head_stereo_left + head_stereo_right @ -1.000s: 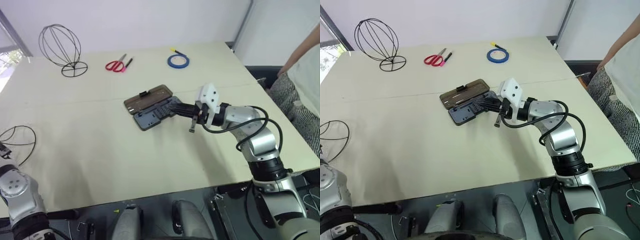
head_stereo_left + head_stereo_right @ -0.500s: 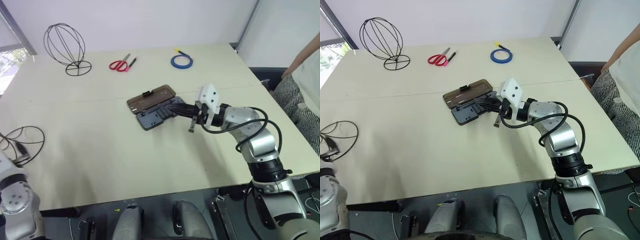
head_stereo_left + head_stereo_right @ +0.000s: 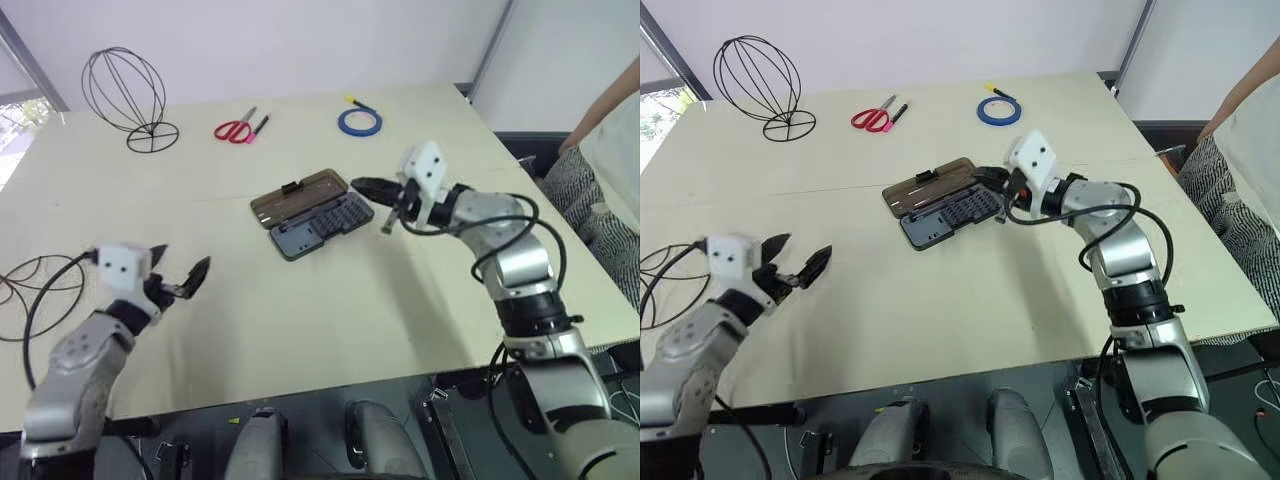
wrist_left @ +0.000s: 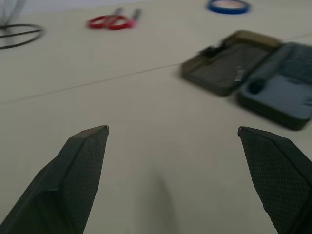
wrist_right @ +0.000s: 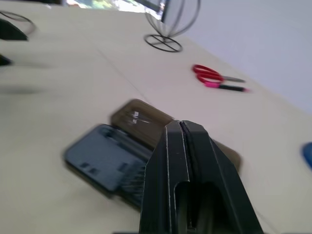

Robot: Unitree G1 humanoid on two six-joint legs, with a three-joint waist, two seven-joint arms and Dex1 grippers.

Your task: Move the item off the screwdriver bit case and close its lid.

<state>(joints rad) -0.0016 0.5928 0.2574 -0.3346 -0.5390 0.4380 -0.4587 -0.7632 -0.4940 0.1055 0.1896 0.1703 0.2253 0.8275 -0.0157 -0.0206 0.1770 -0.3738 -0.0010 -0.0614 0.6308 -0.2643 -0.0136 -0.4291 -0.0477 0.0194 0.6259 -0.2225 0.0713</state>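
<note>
The screwdriver bit case (image 3: 320, 225) lies open near the middle of the desk (image 3: 300, 310), its lid (image 3: 298, 196) folded back flat on the far side, with rows of bits in the near half. One wire item (image 3: 125, 95) stands upright near the desk's far left corner; the other wire item (image 3: 35, 285) lies at the left edge, near the front. The right gripper (image 3: 365, 186) hovers just beside the case's right end, its fingers pressed together and holding nothing. The left gripper (image 3: 798, 262) hangs over the front left part of the desk, fingers spread wide and empty. Red scissors (image 3: 233, 130) and a blue tape roll (image 3: 358, 122) lie along the far edge.
</note>
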